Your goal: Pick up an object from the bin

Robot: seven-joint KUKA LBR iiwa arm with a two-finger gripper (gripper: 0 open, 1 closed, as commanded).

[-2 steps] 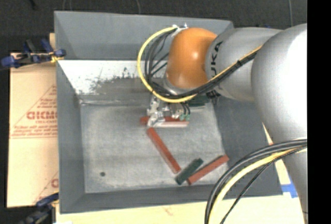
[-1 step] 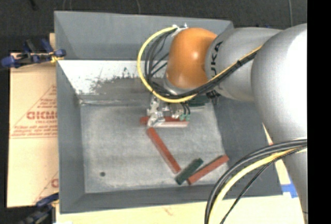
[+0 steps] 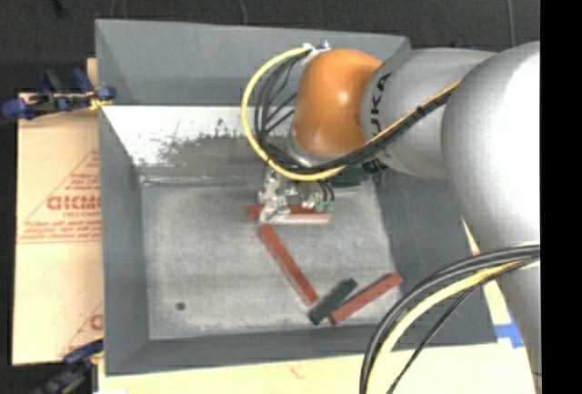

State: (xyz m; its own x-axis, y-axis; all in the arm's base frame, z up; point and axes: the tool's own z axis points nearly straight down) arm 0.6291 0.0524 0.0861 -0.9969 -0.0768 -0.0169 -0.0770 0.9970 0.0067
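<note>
Near the middle of the grey metal bin (image 3: 123, 228), the gripper (image 3: 289, 206) hangs low over a flat red bar (image 3: 307, 219); its opening I cannot tell. A long red stick (image 3: 289, 267) slants just beside.

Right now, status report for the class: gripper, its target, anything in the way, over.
Gripper low, middle of bin, grip unclear. Short red bar directly under it. Long red stick close beside, not on top.
</note>
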